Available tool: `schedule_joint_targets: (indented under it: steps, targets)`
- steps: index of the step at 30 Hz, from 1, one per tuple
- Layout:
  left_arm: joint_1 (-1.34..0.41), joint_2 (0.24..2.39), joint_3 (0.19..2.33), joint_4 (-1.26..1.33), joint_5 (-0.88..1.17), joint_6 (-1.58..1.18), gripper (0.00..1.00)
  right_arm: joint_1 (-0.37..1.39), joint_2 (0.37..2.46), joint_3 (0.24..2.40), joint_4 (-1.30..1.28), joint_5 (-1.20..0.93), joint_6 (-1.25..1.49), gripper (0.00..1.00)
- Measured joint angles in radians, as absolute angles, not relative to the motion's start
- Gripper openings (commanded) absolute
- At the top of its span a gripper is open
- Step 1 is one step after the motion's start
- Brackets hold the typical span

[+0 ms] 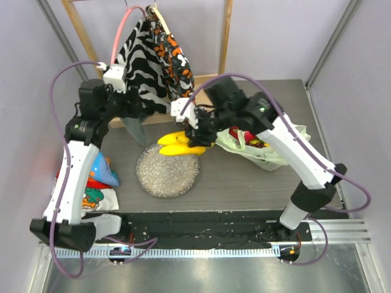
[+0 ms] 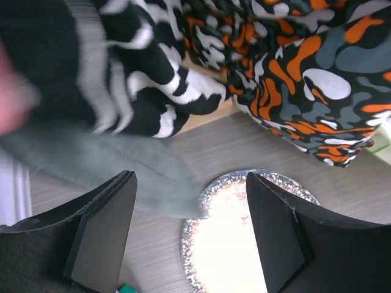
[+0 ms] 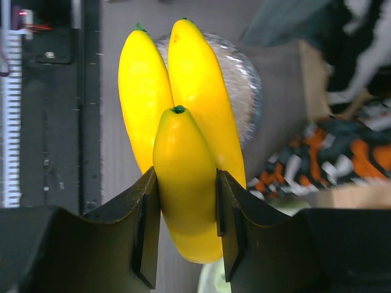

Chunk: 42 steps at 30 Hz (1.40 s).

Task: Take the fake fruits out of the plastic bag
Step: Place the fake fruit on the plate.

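My right gripper is shut on a yellow banana bunch, clamping one banana between its fingers. In the top view the banana bunch hangs just above the far edge of the round silver glitter plate, held by my right gripper. The pale-green plastic bag lies on the table at the right, behind that arm, with red and yellow fruit showing inside. My left gripper is open and empty, high over the plate's far left, near the hanging cloth. It also shows in the top view.
A black-orange-white patterned cloth hangs from a wooden rack at the back. A grey cloth flap hangs below it. Colourful cloths lie at the table's left edge. The glitter plate also shows in the left wrist view.
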<state>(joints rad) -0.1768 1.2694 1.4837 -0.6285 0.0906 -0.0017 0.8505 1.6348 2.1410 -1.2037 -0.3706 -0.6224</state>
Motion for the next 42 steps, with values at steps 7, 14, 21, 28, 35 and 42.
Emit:
schedule_joint_targets:
  steps: [7, 14, 21, 28, 35, 42]
  targets:
    - [-0.068, 1.051, 1.351, -0.624, 0.187, -0.051, 0.77, 0.915, 1.850, 2.090, -1.205, -0.487, -0.595, 0.14]
    - [0.038, 0.963, 1.251, -0.643, 0.268, -0.095, 0.77, 0.893, 2.194, 2.186, -1.148, -0.564, -0.546, 0.13]
    - [0.084, 0.889, 1.213, -0.647, 0.319, -0.108, 0.77, 0.857, 2.310, 2.334, -1.199, -0.597, -0.526, 0.23]
    - [0.123, 0.901, 1.187, -0.640, 0.355, -0.133, 0.76, 0.838, 2.393, 2.365, -1.099, -0.557, -0.469, 1.00]
    - [0.133, 0.904, 1.179, -0.640, 0.390, -0.152, 0.76, 0.827, 2.349, 2.245, -1.050, -0.462, -0.484, 1.00]
    - [0.144, 0.905, 1.176, -0.630, 0.416, -0.161, 0.76, 0.857, 2.064, 1.895, -0.980, -0.290, -0.501, 1.00]
